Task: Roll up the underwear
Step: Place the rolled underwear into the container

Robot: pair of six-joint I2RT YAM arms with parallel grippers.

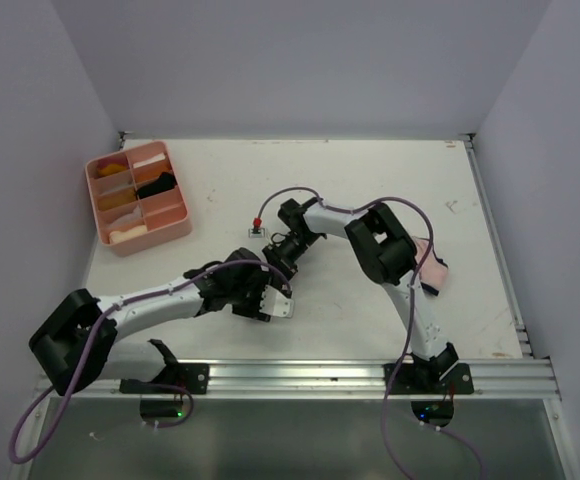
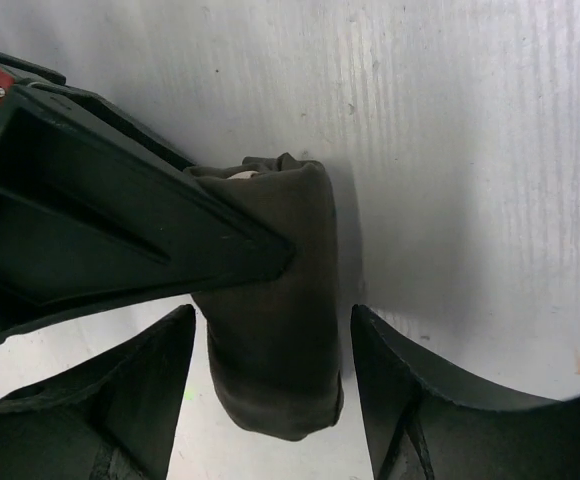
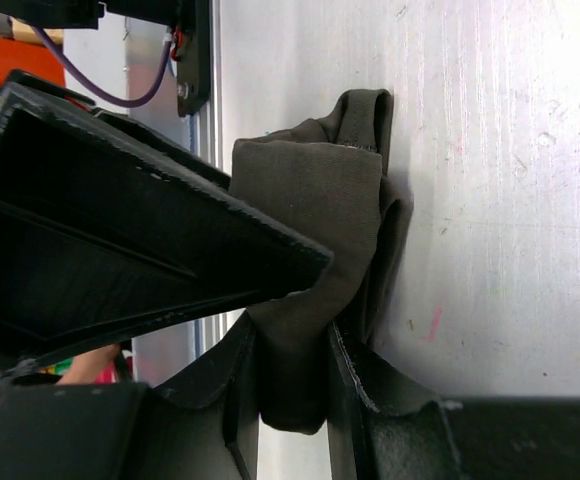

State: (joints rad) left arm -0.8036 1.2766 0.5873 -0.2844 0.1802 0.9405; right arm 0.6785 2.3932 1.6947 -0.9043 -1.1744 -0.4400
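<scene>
At wrist level, not overhead: right pincer (image 3: 290, 365) grips olive underwear (image 3: 310, 200), left pincer (image 2: 272, 335) open.

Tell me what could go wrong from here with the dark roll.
1. The right gripper pinches only one end of the dark underwear. The cloth past its fingers looks loosely bunched, so a pull or a release may unroll it.
2. The left gripper stands open astride the roll, with a finger of the right one crossing just above it. Closing or shifting could knock the two together or squash the roll out of shape.
</scene>
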